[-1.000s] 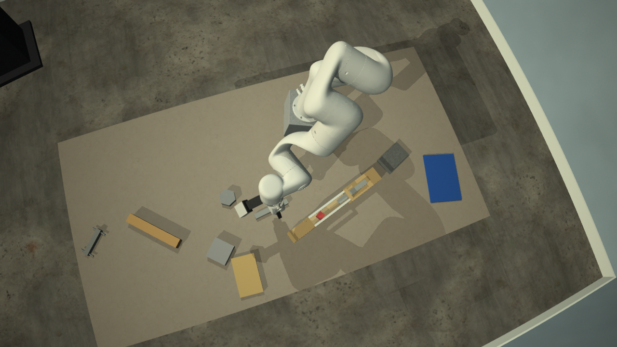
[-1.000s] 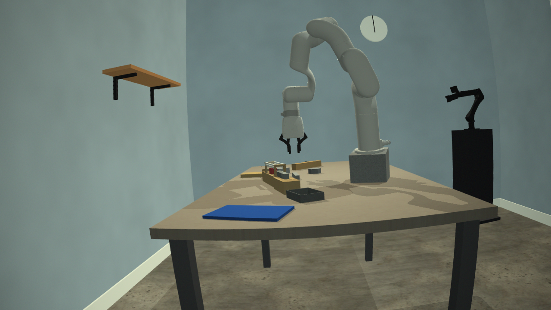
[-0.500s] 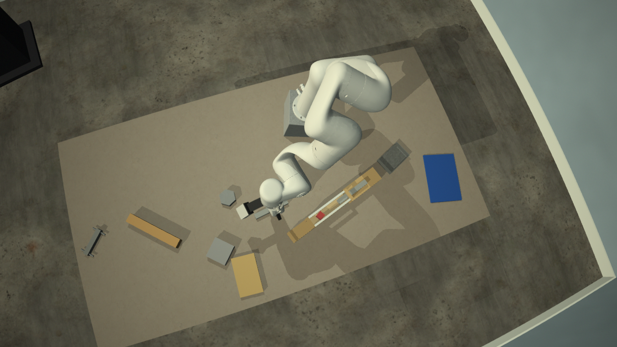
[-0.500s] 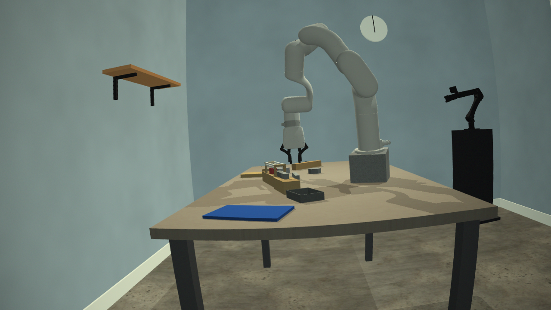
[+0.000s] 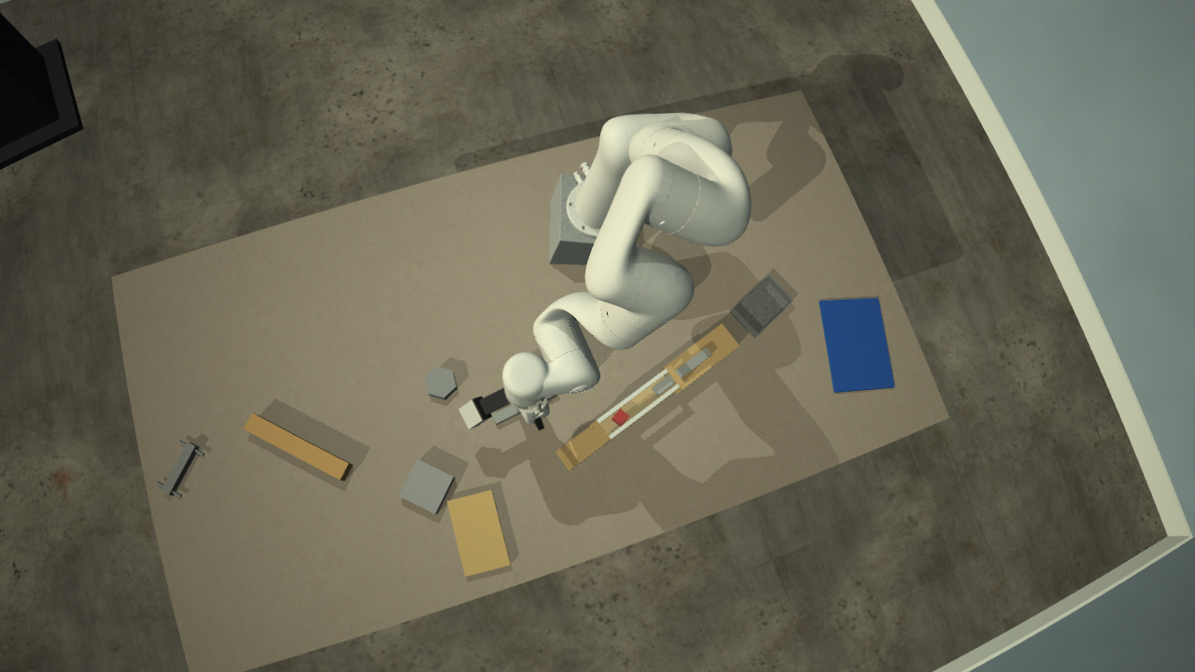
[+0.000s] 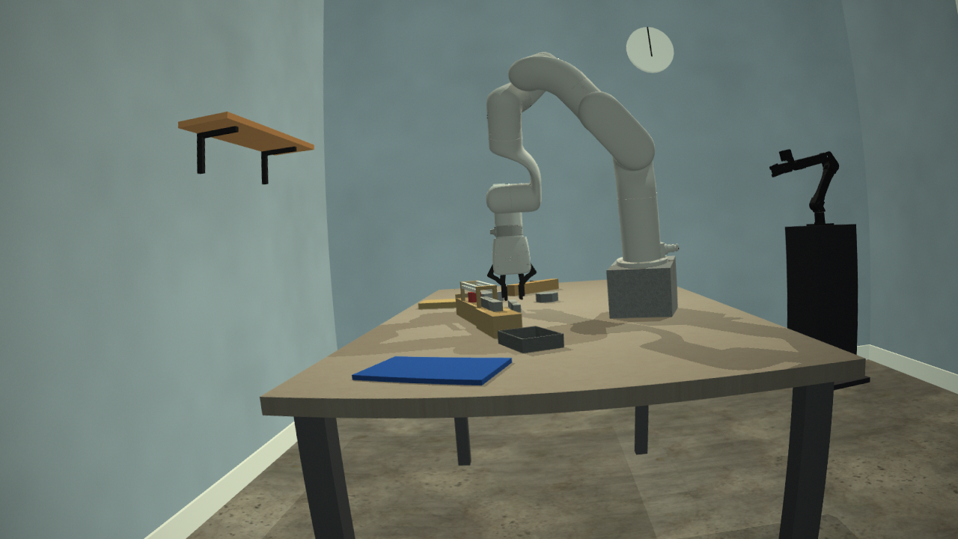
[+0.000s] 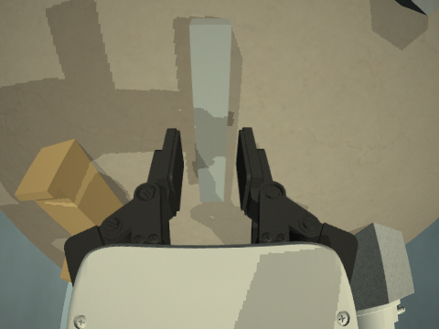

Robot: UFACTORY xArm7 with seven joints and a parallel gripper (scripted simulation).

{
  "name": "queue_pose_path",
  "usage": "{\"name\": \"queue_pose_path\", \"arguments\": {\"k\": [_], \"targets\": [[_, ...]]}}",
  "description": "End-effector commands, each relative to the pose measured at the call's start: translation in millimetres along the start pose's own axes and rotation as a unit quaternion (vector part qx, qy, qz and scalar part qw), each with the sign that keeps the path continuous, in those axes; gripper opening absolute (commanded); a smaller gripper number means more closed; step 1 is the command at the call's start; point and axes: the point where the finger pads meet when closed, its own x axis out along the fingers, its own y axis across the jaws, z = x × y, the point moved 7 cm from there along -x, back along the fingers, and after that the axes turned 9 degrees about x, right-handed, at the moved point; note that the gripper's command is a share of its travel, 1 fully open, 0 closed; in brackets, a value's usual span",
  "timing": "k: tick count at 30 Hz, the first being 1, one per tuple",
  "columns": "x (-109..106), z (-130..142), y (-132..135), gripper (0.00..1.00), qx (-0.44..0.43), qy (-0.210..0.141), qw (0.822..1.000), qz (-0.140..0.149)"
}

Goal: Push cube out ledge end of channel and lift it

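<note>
A white robot arm (image 6: 619,147) reaches down over a tan surface (image 5: 275,317), its black claw (image 7: 210,159) partly open and gripping nothing, one finger (image 7: 170,167) on each side of a pale grey stick (image 7: 210,76) that lies flat below it. In the wrist view the near end of the stick sits in the gap between the fingers, with space left on both sides. The red cube (image 5: 620,415) rests inside the long wooden channel (image 5: 584,447), between its white rails and nearer the end close to the claw. A dark grey tray (image 5: 762,305) stands at the channel's far end, with a blue mat (image 5: 855,343) beyond it. A hexagonal grey block (image 5: 440,382), a square grey block (image 5: 427,486), a tan board (image 5: 478,532) and a long tan plank (image 5: 296,446) lie scattered on the other side of the arm
</note>
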Motion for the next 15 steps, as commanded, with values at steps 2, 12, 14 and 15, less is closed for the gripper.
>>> {"name": "queue_pose_path", "arguments": {"k": [2,12,14,15], "targets": [[7,-1,-1,0.38,0.0,0.001,1.0,-0.001],[23,-1,-1,0.38,0.0,0.001,1.0,-0.001],[23,-1,-1,0.38,0.0,0.001,1.0,-0.001],[23,-1,-1,0.38,0.0,0.001,1.0,-0.001]]}}
